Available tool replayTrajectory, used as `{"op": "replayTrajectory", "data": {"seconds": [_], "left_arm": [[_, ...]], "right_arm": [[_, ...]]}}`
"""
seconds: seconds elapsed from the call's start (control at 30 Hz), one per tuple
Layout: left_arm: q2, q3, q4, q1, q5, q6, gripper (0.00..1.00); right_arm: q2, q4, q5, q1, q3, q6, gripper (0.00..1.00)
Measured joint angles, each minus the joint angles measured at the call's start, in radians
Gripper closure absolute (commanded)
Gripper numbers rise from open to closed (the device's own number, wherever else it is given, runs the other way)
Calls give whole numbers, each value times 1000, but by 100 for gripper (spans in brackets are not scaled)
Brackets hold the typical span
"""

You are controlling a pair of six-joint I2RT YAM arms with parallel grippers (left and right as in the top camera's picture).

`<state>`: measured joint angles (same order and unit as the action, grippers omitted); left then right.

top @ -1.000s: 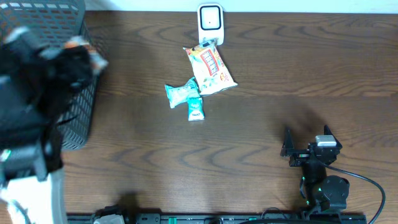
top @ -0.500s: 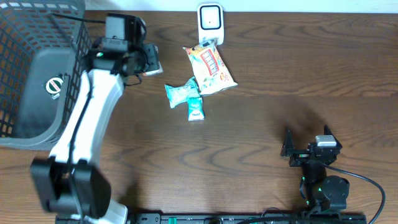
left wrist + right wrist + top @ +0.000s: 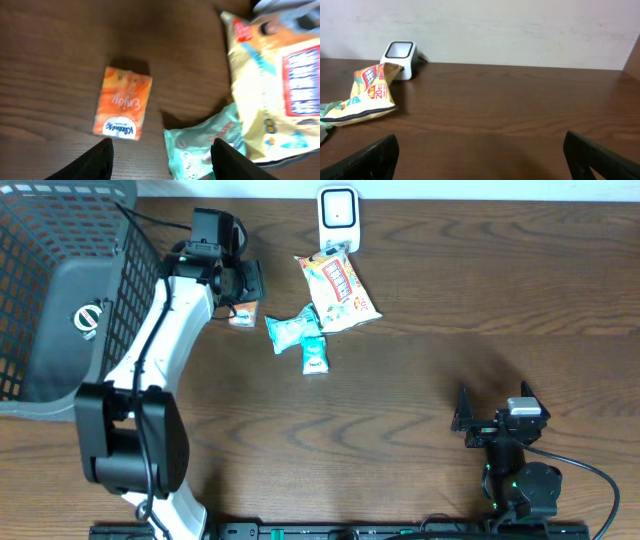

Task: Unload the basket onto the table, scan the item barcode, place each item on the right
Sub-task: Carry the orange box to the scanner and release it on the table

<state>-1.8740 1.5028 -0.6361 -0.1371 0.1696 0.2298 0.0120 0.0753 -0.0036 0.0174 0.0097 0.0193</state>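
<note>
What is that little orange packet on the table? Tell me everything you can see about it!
The orange packet is a small, soft pocket-tissue pack in shiny plastic wrap, with "Enjoy" in white letters and a white-and-blue Kleenex label at one end. It lies flat, face up, on the brown wooden table, beside a teal packet but not touching it. The left gripper hangs over it, open, not holding it.

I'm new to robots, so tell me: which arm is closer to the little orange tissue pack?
Left. The left gripper hovers close over the orange tissue pack, open and not holding it. The right gripper sits far away, off to the front right.
</note>
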Motion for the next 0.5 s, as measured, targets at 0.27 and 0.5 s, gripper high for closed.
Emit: {"op": "replayTrajectory", "data": {"seconds": [0.27, 0.5], "left_arm": [[-4, 0, -11, 3, 0, -1, 37], [277, 18, 41, 121, -1, -2, 28]], "right_arm": [[0, 0, 0, 0, 0, 0, 1], [0, 0, 0, 0, 0, 0, 1]]}}
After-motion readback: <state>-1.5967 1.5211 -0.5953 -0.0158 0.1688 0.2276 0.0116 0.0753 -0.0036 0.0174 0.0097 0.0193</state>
